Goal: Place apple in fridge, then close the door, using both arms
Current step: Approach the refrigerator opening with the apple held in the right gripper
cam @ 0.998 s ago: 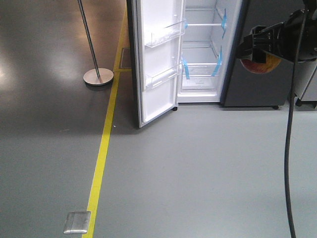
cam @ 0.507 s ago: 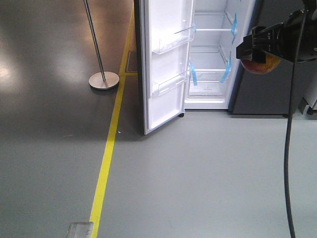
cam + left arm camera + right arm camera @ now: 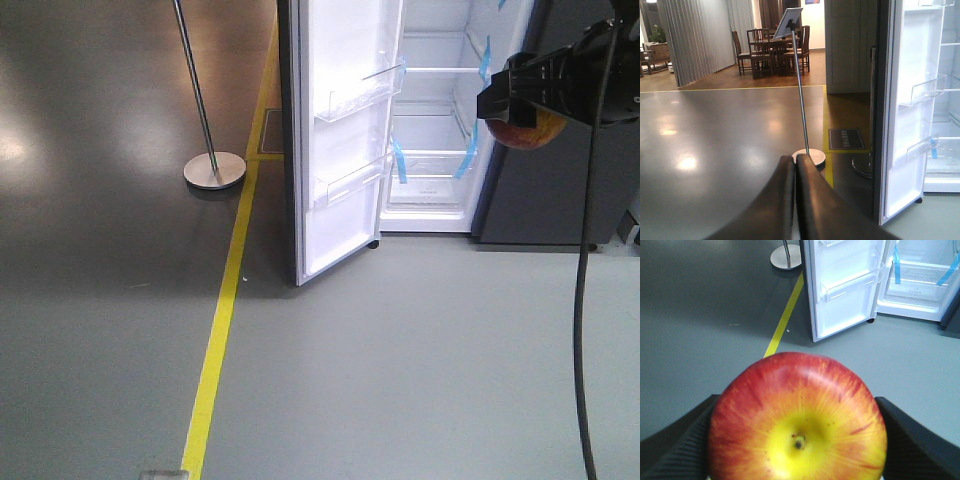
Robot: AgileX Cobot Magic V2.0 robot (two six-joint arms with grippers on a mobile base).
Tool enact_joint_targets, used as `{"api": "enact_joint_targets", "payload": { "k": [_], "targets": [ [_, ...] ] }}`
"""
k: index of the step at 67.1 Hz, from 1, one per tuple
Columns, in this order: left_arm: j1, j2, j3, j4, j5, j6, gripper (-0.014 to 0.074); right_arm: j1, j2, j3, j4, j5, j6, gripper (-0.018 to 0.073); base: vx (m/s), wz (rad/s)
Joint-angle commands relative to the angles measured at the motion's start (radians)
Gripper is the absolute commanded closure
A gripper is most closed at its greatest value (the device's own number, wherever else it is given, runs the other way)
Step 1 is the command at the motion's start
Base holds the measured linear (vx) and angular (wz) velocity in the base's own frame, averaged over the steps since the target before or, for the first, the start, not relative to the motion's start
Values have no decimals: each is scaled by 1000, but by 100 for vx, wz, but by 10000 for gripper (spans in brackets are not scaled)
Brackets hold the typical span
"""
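The fridge (image 3: 440, 120) stands open ahead, with a white interior, glass shelves and blue tape strips. Its door (image 3: 345, 140) is swung out to the left, white inside with clear bins. My right gripper (image 3: 520, 112) hangs at the upper right of the front view, in front of the fridge's dark grey side. It is shut on the apple (image 3: 530, 133). In the right wrist view the red-and-yellow apple (image 3: 797, 420) fills the jaws, and the door (image 3: 845, 285) and interior (image 3: 920, 275) lie beyond. My left gripper (image 3: 795, 165) is shut and empty, left of the door (image 3: 912, 100).
A sign stand with a round metal base (image 3: 214, 168) stands left of the door; it also shows in the left wrist view (image 3: 809, 156). A yellow floor line (image 3: 222, 310) runs toward the fridge. A black cable (image 3: 580, 300) hangs at the right. Dining chairs (image 3: 772, 50) stand far back.
The fridge and stand have grown and shifted right and down in the front view, so the base has come closer. The right gripper still holds the apple at the same place in the frame.
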Motion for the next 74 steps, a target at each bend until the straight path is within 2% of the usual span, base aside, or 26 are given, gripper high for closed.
{"api": "enact_joint_targets", "payload": {
  "k": [1, 74],
  "targets": [
    [-3, -16, 15, -1, -66, -1, 604, 2, -35, -32, 13, -69, -10, 454, 12, 1],
    [-3, -16, 15, -1, -66, -1, 604, 2, -35, -32, 13, -69, -10, 454, 11, 0]
  ]
}}
